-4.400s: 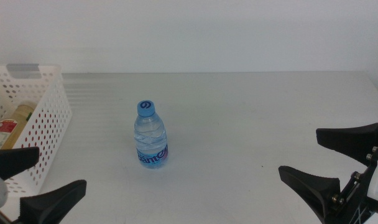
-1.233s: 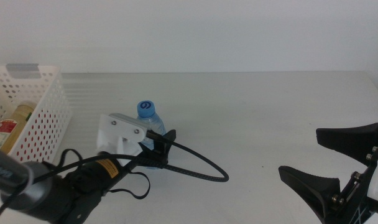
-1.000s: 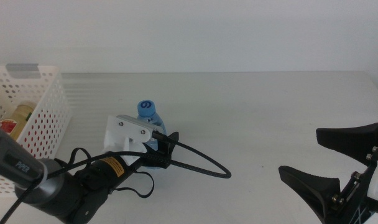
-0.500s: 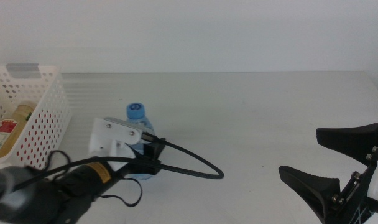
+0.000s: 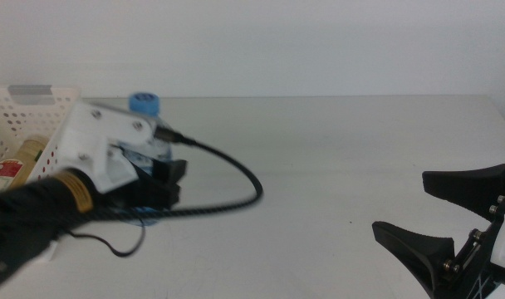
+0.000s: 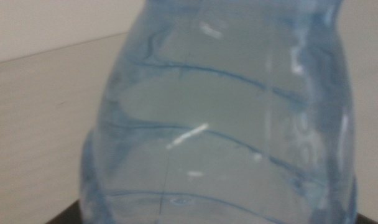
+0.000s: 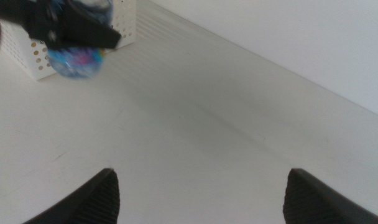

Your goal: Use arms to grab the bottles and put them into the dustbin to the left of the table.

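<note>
The left pincer [image 5: 157,184] is clamped on the clear blue-capped water bottle [image 5: 144,106], mostly hidden behind its housing; the right pincer [image 5: 452,218] waits, jaws apart.

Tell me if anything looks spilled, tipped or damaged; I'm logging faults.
Nothing stands out. The left pincer holds the water bottle upright off the table, cap on, beside the dustbin, where the juice bottle lies. The right pincer waits open.
</note>
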Robot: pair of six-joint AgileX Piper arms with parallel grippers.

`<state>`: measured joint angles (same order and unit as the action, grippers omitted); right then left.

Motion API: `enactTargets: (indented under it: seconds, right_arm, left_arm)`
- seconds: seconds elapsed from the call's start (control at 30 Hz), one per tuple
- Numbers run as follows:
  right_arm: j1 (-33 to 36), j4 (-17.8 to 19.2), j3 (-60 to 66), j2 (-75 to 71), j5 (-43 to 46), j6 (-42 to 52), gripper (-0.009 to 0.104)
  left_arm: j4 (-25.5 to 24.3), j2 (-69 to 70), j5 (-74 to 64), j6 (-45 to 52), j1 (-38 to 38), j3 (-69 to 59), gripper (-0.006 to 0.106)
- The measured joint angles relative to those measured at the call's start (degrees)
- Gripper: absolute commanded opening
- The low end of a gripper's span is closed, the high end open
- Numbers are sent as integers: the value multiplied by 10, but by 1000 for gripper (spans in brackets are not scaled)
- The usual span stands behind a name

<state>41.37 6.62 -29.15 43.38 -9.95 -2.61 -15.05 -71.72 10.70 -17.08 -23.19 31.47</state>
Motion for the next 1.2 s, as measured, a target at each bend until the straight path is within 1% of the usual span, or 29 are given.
enactTargets:
  seconds: [0.13, 0.23, 0.3, 0.37, 0.43, 0.5, 0.57, 0.67, 0.77, 0.97, 1.2]
  right_arm:
    - [0, 0, 0, 0, 0, 0, 72]
    - [0, 0, 0, 0, 0, 0, 72]
    - [0, 0, 0, 0, 0, 0, 72]
    - [0, 0, 0, 0, 0, 0, 72]
    - [0, 0, 0, 0, 0, 0, 72]
    - [0, 0, 0, 0, 0, 0, 72]
    - [0, 0, 0, 0, 0, 0, 72]
    - [0, 0, 0, 0, 0, 0, 72]
    - [0, 0, 0, 0, 0, 0, 72]
    - [0, 0, 0, 0, 0, 0, 72]
    - [0, 0, 0, 0, 0, 0, 72]
  left_arm:
    - [-1, 45, -158, 0, 0, 57, -5]
    - [-3, 52, -266, 3, 6, 111, -5]
    - [-3, 50, -329, 19, 17, 146, -5]
    - [11, 43, -396, 54, 37, 187, -5]
    - [46, 31, -459, 105, 60, 225, -5]
    - [91, 18, -508, 174, 89, 268, -5]
    - [150, 0, -550, 245, 126, 308, -5]
    - [213, -33, -602, 317, 186, 362, -5]
    - [243, -74, -649, 357, 239, 413, -5]
    - [238, -139, -704, 380, 328, 495, -5]
    - [227, -206, -710, 389, 388, 540, -5]
